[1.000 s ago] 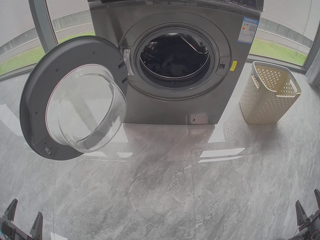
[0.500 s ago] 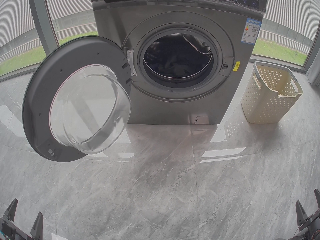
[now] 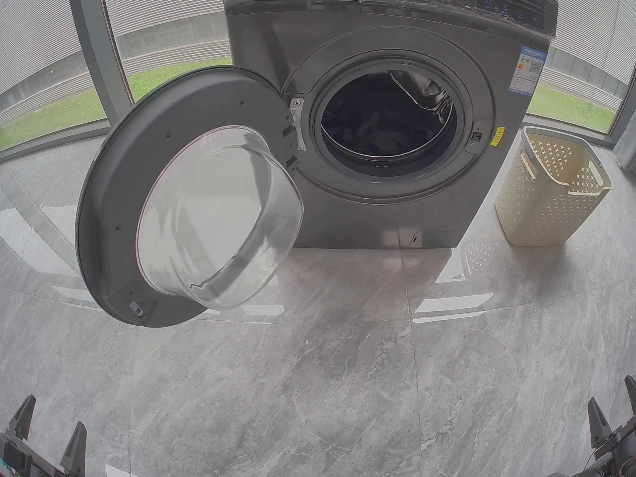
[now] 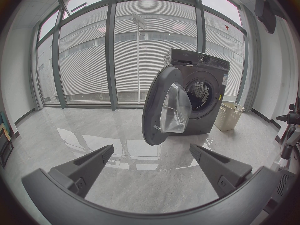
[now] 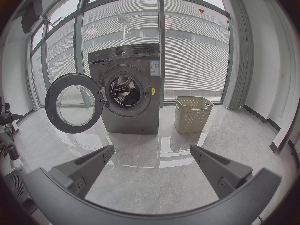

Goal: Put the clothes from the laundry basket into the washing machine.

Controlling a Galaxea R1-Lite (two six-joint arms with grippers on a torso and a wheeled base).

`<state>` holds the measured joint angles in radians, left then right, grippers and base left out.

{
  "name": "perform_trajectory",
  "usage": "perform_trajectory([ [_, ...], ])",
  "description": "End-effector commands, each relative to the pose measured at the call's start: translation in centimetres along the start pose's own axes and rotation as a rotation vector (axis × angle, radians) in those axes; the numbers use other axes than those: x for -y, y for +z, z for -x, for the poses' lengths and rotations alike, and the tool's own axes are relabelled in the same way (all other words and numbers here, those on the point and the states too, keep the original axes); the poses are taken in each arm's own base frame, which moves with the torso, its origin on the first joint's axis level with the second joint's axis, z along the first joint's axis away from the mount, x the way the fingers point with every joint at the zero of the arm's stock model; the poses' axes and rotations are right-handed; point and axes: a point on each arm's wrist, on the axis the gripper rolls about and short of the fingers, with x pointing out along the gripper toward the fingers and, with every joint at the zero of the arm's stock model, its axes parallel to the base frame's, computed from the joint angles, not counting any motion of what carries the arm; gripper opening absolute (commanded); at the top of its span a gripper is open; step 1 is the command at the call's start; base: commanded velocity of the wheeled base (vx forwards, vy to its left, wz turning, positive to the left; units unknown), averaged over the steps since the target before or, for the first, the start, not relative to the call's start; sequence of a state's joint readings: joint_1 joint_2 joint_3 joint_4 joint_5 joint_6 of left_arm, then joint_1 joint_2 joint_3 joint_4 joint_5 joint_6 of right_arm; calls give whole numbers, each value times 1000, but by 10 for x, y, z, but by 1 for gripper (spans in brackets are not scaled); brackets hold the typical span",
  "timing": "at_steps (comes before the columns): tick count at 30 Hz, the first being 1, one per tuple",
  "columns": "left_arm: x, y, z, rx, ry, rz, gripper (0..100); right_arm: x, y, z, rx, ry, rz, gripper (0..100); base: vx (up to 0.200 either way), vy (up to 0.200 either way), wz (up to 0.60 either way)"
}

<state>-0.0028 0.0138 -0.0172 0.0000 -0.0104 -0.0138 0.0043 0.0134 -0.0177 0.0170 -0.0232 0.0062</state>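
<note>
Dark clothes point(image 3: 374, 127) bunched low inside the drum point(image 3: 424, 94) of the washing machine point(image 3: 371, 223). Looks like a black garment or two, but way too murky in there to count. Round door point(image 3: 126, 193) swung wide open toward the robot's left, hinged on the left edge of the opening, with a clear glass bowl point(image 3: 218, 220) bulging out of its grey ring. Laundry basket point(image 3: 533, 210) parked upright on the floor just beside the machine's right side, cream plastic with perforated walls. Can't really make out its very bottom from here. Blue and white label point(image 3: 527, 71) stuck on the upper right of the machine's front, and a little yellow sticker point(image 3: 497, 136) lower down by the right edge of the opening. Shiny film wrapped over the control panel point(image 3: 490, 1) up top. Glossy grey marble floor point(image 3: 331, 379) all around, tall windows point(image 3: 40, 41) behind the machine. Left gripper point(image 3: 52, 413) low at the near left, well apart from the machine, fingers spread wide. Same deal with the right gripper point(image 3: 611, 392) at the near right, fingers spread apart too, well short of the basket.
</note>
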Motion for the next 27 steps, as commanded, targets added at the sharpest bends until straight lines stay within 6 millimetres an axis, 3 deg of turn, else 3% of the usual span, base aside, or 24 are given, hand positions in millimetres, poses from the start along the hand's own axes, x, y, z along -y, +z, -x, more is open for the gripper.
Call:
perform_trajectory([
  [1, 0, -5, 0, -5, -1, -3, 100, 0, -3, -1, -7, 0, 0, 100, 0, 0, 0],
  [18, 0, -4, 0, 9, 4, -14, 100, 0, -3, -1, -7, -1, 0, 100, 0, 0, 0],
  [19, 0, 5, 2, 58, 6, 1, 100, 0, -3, -1, -7, -1, 2, 100, 0, 0, 0],
  [21, 1, 50, 15, 237, -6, 14, 100, 0, -3, -1, -7, -1, 2, 100, 0, 0, 0],
  [22, 1, 59, 17, 251, -14, 17, 100, 0, -3, -1, -7, -1, 2, 100, 0, 0, 0],
  [23, 1, 76, 13, 194, -38, 20, 100, 0, -3, -1, -7, -3, 2, 100, 0, 0, 0],
  [27, 3, 103, -27, 4, -131, 31, 100, 0, -3, -1, -7, -3, -1, 100, 0, 0, 0],
])
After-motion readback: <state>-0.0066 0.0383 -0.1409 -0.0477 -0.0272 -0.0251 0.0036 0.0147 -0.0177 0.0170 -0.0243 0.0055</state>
